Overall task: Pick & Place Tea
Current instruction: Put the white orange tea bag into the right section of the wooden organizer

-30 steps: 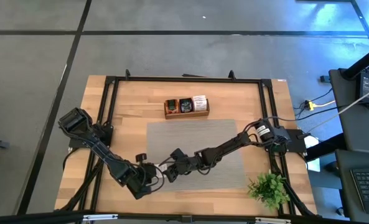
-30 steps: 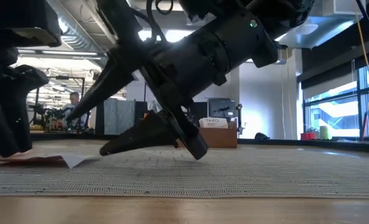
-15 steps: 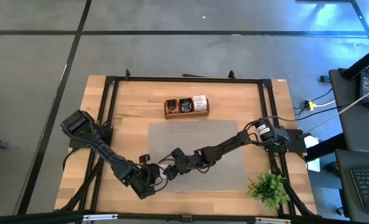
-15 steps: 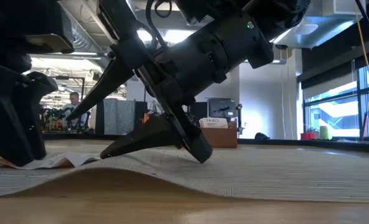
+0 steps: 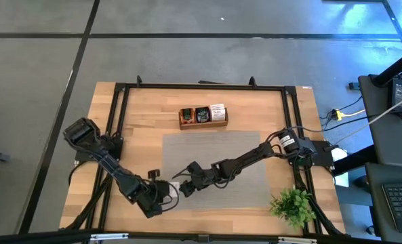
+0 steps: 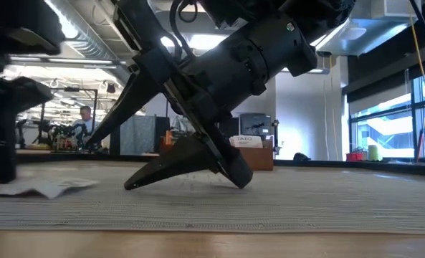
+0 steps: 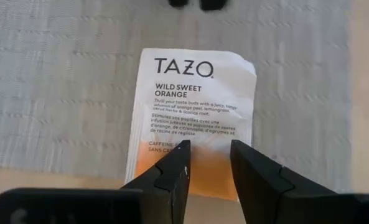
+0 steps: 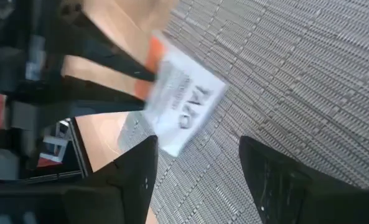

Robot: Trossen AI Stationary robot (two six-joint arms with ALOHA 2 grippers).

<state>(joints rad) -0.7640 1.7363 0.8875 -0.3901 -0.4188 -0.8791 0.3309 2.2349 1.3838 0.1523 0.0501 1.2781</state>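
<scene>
Low, left end effector (image 7: pixel 208 163) over sachet (image 7: pixel 193 109)

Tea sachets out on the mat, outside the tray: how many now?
1: a white-and-orange sachet lies at the grey mat's front-left edge, by the left claw. Others could be hidden beneath the arms.

My left hand (image 7: pixel 208 163) hides the orange lower edge of the white paper tea sachet (image 7: pixel 193 106); whether I touch it, I cannot tell. The sachets in the brown wooden tray (image 5: pixel 203 116) are too small to read.
</scene>
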